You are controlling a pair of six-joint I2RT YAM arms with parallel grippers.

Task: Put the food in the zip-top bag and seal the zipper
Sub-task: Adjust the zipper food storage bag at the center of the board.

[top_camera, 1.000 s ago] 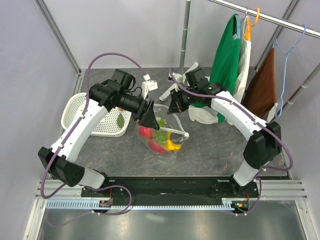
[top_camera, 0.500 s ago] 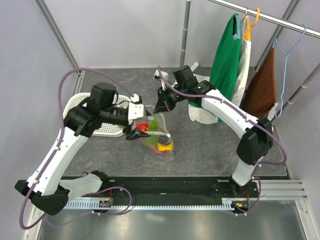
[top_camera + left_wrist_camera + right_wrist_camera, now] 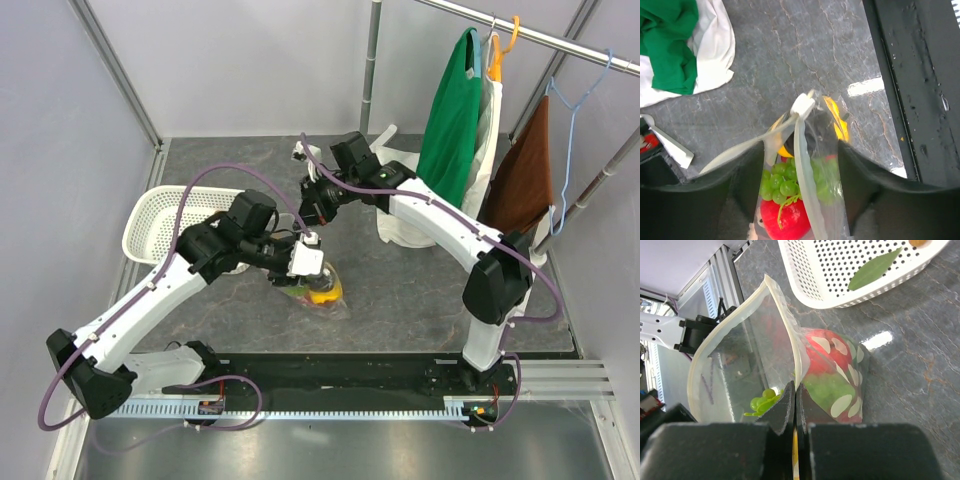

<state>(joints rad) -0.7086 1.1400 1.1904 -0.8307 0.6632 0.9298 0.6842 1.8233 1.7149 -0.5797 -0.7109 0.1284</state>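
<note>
The clear zip-top bag with white dots lies mid-table and holds the food: a red piece, green grapes and a yellow-orange piece. My left gripper is open, and its jaws stand on either side of the bag's upper part. The pale zipper strip runs between them, with its white slider tab just beyond the fingertips. My right gripper is shut on the bag's zipper edge and holds the mouth up and open. The dotted bag wall shows beside it.
A white perforated basket stands at the left, with a green leaf in it. A white and green cloth lies behind the bag. Clothes hang on a rack at the right. A black rail runs along the near edge.
My left arm has swung down from above the bag and brought its gripper around the bag's top. My right gripper has moved left with the bag edge. The bag has drawn narrower.
</note>
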